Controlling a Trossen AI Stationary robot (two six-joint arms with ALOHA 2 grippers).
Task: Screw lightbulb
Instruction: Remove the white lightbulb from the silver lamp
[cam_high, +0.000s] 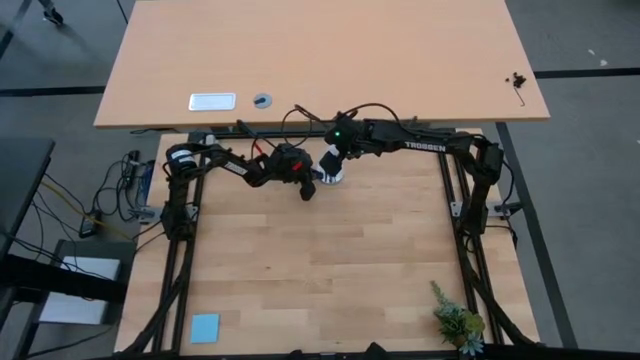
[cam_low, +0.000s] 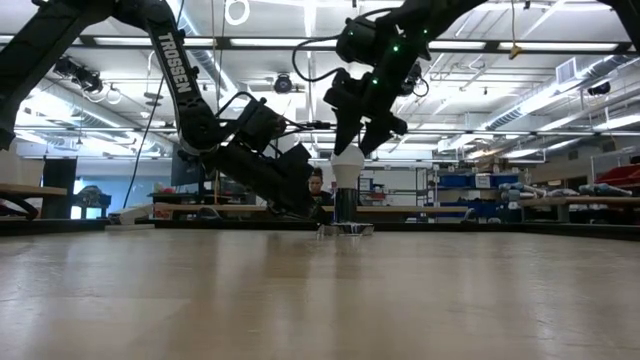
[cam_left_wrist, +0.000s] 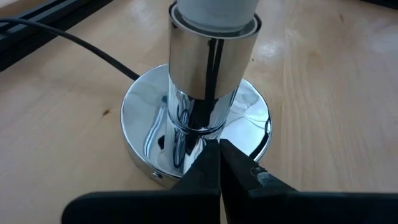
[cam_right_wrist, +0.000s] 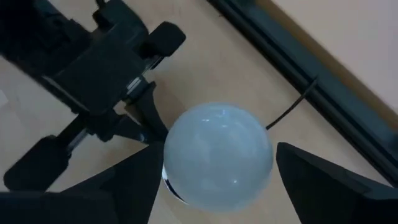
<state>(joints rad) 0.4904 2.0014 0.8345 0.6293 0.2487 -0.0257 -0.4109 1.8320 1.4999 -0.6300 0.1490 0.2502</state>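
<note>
The white lightbulb (cam_low: 348, 163) stands upright in a chrome socket tube (cam_left_wrist: 211, 62) on a round silver disc (cam_left_wrist: 140, 124) at the table's far middle. It also shows in the high view (cam_high: 330, 168). My left gripper (cam_left_wrist: 219, 152) is shut, low at the disc's left side (cam_low: 300, 205). My right gripper (cam_right_wrist: 217, 168) is open right above the bulb (cam_right_wrist: 217, 152), one finger (cam_right_wrist: 134, 180) on each side of its dome. Whether they touch it I cannot tell. My left gripper rests its shut fingertips (cam_left_wrist: 211, 163) on the top face of the silver disc, near its rim (cam_left_wrist: 186, 158) beside the socket tube. The fingers slant down from the table's left. The disc lies flat on the table.
A black cord (cam_left_wrist: 74, 40) runs from the disc toward the far rail. A second desk (cam_high: 320, 60) stands beyond the table. A blue square (cam_high: 205, 327) lies at the near left and a small plant (cam_high: 458, 322) at the near right.
</note>
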